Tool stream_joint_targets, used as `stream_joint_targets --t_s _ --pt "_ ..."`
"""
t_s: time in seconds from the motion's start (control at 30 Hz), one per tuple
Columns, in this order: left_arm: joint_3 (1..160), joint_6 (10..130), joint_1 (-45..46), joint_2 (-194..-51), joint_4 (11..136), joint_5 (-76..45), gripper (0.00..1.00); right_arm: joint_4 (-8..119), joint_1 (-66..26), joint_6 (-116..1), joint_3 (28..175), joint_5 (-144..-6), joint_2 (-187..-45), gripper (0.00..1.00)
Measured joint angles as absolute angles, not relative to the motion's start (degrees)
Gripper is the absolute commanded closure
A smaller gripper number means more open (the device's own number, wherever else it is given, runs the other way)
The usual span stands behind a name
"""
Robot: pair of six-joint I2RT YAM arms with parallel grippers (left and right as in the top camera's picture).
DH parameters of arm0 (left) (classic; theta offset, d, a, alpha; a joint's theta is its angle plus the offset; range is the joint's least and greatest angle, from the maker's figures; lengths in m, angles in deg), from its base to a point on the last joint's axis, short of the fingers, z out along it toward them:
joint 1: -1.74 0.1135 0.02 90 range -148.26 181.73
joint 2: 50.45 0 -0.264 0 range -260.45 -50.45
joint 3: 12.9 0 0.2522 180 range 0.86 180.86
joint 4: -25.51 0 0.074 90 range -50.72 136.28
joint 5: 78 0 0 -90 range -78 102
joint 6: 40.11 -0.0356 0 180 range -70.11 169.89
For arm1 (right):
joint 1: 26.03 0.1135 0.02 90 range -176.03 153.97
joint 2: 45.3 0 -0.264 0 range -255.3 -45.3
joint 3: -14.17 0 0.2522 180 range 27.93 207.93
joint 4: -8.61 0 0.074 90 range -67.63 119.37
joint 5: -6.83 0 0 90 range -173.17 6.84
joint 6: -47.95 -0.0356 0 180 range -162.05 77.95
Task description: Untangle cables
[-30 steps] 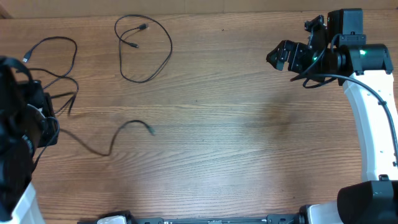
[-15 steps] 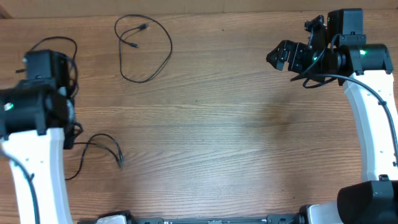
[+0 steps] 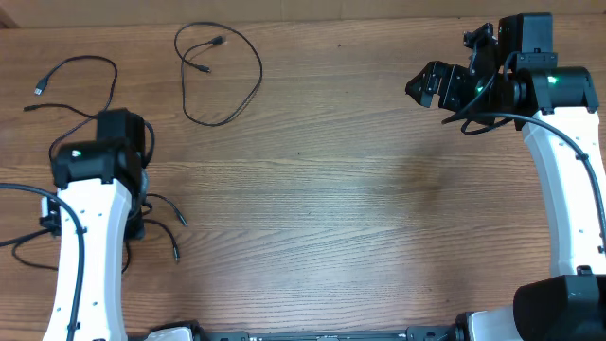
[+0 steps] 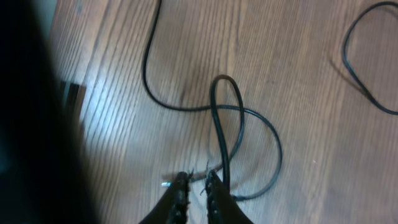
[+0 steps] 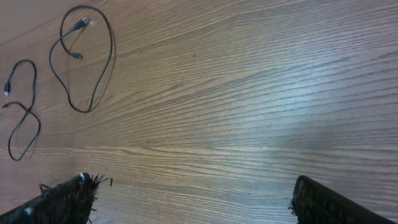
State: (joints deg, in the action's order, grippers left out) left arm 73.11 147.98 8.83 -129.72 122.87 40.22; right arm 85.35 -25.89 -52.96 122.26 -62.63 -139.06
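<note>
At the left of the desk (image 3: pixel 331 189), one cord (image 4: pixel 225 77) lay crossed over itself beneath the left claw (image 4: pixel 196 186), which was nearly closed, its grip unclear, probably placed to untangle it, while a looped cord (image 3: pixel 259 74) lay apart and the right claw (image 3: pixel 432 85) hung wide open and empty, parked out of the way

Looped cable (image 3: pixel 260 74): far edge, lying alone.
Second cable (image 3: pixel 115 76): far-left corner.
Third cable (image 3: pixel 169 207): ends poking from under left arm (image 3: pixel 95 189).
Right gripper (image 3: pixel 423 87): far right, well apart from the cables.
</note>
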Motion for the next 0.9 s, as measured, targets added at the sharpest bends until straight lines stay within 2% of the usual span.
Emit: stream_joint_targets --t_s 0.17,0.37,0.47,0.63,0.77,0.83,0.9 --pt "67.1 147.14 10.55 -130.33 115.89 41.93 0.9 85.35 -25.89 -52.94 122.26 -62.63 -139.06 0.0" --pt "66.46 135.21 18.93 -133.61 102.56 41.36 0.89 85.33 -25.89 -52.96 122.26 -62.63 -139.06 0.0" --pt "66.46 127.76 24.35 -135.77 97.99 38.39 0.69 85.33 -25.89 -52.92 122.26 -62.61 -139.06 0.0" --pt "66.44 122.21 31.03 -137.15 96.7 35.04 0.47 85.35 -25.89 -52.99 122.26 -62.63 -139.06 0.0" --pt "66.44 119.93 33.79 -137.15 95.63 33.25 0.24 85.35 -25.89 -52.94 122.26 -62.61 -139.06 0.0" --pt "66.44 118.58 34.14 -137.15 94.76 31.35 0.2 85.33 -25.89 -52.9 122.26 -62.63 -139.06 0.0" --pt "66.44 117.4 34.12 -137.15 93.21 29.62 0.25 85.33 -25.89 -52.94 122.26 -62.61 -139.06 0.0"
